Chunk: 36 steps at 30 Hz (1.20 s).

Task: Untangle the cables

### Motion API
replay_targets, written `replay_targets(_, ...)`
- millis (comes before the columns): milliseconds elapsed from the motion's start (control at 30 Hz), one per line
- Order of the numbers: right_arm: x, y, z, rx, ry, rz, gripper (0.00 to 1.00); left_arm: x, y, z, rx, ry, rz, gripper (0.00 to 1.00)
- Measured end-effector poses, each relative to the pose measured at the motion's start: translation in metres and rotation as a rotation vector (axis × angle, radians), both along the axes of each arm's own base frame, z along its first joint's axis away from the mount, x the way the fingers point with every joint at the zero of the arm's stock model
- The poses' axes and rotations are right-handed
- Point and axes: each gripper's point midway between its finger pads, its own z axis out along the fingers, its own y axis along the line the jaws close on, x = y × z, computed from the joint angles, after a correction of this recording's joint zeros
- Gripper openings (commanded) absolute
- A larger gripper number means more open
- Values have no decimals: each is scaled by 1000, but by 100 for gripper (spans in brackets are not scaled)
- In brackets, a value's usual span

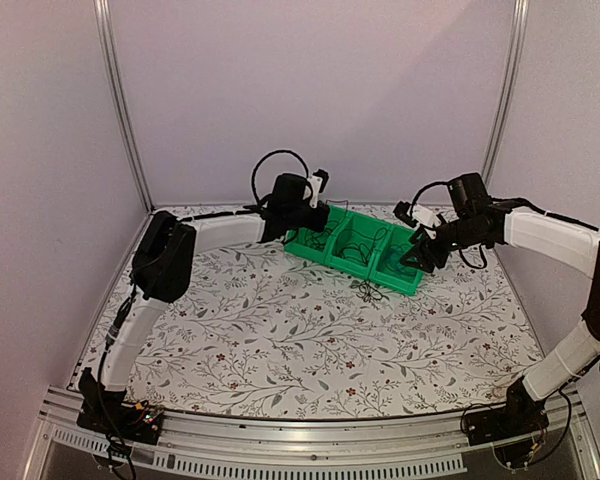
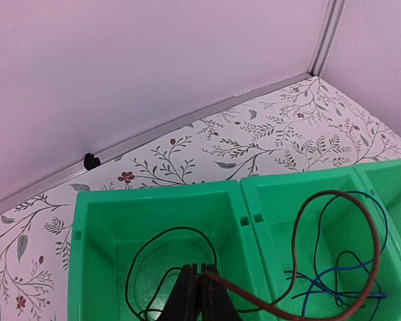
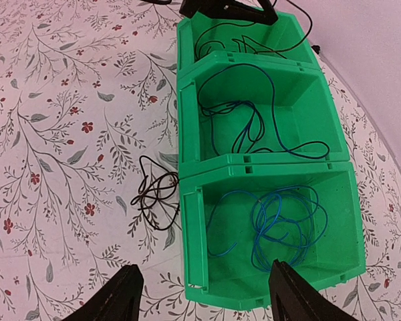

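My left pincer is pinched tight on the brown cable at the bottom of its view. My right pincer is spread wide over the blue cable in the bottom green bin. A dark cable lies on the surface beside it.

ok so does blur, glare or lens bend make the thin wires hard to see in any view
Top external: wide lens bends the front rail, and wires in the green bins look tiny; soft pinkish light, no glare. Left wrist: sharp, brown wire clear on green. Right wrist: sharp, blue wire clear, black wire blends into the floral cloth.
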Motion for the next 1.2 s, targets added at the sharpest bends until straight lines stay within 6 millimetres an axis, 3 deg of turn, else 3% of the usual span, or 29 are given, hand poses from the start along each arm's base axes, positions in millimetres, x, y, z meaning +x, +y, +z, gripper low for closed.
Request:
replay_targets(133, -3, 0, -3, 3, 10, 5, 69, 2, -2, -2, -24, 29, 15, 0)
replay_targets(433, -4, 2, -3, 13, 15, 11, 69, -7, -2, -39, -18, 147, 8, 0)
replay_targets(667, -5, 4, -2, 21, 18, 18, 69, -9, 3, -50, -5, 188, 38, 0)
replay_targets(867, -5, 4, -2, 26, 19, 22, 69, -13, 16, -69, 14, 248, 82, 12)
replay_targets(1033, -5, 4, -2, 26, 20, 22, 69, -33, 29, -61, 23, 281, 79, 33)
replay_targets(1200, -6, 5, -2, 29, 21, 24, 69, -49, 41, -20, 16, 242, 66, 42)
